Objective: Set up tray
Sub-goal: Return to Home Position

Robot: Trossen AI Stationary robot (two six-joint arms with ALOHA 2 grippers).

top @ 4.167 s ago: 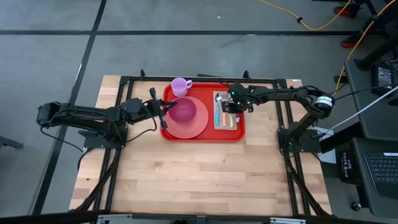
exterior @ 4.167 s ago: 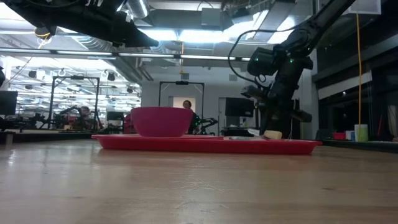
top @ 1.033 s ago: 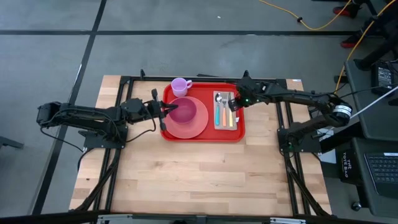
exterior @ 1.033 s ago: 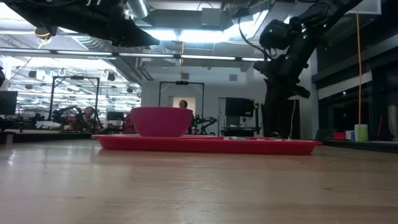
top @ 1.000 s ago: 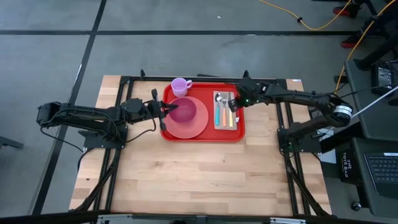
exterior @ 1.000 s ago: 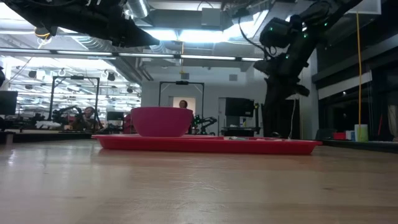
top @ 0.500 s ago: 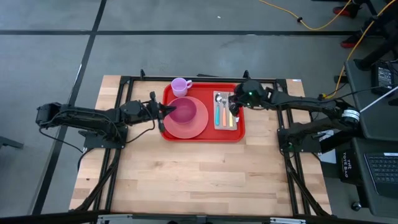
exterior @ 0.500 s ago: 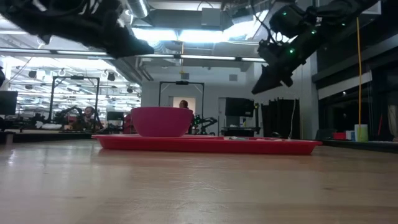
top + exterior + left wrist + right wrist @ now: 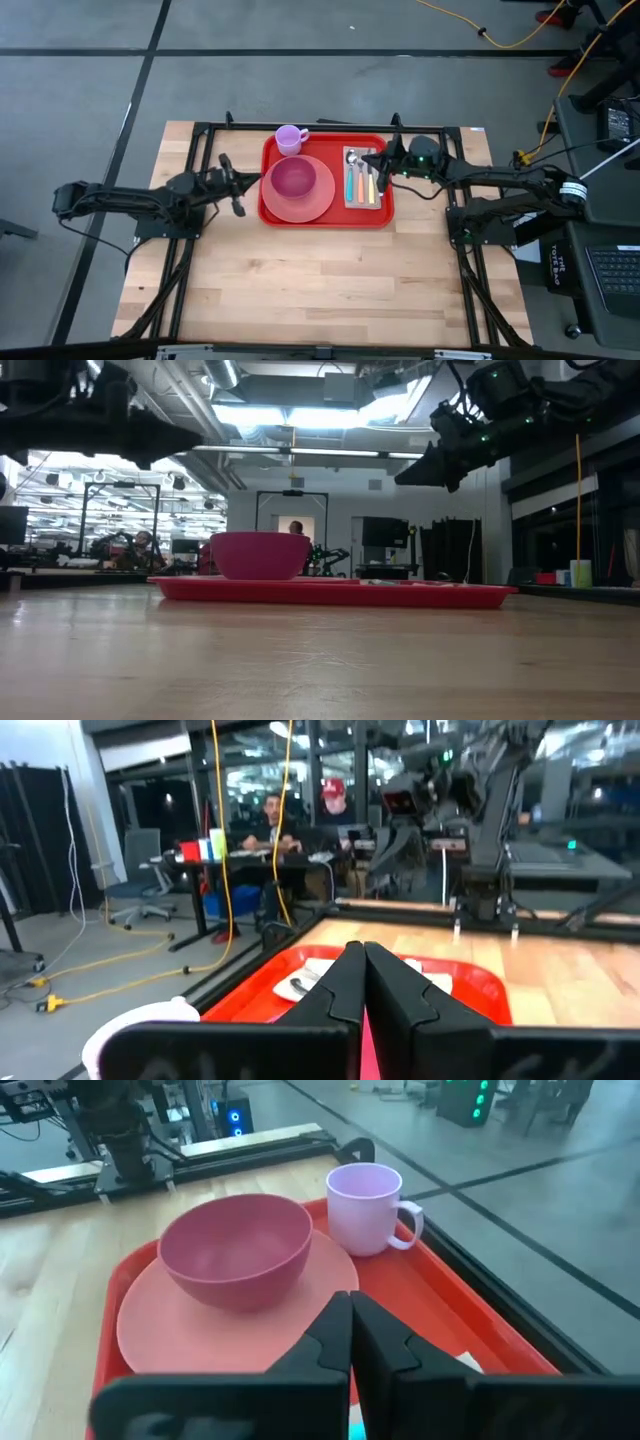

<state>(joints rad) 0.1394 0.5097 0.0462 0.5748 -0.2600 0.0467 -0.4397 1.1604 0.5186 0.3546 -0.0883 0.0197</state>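
Right end effector (image 9: 372, 164) and left end effector (image 9: 243, 182), both closed and empty, have backed off the tray (image 9: 330, 221); I reckon setup's done.

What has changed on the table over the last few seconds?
The right pincer rose off the cutlery and moved slightly toward the back rim of the tray. The left pincer backed away leftward from the bowl. Both are shut and hold nothing. The tray, plate, bowl and cup stayed put; the yellow-handled knife was laid down on the napkin.
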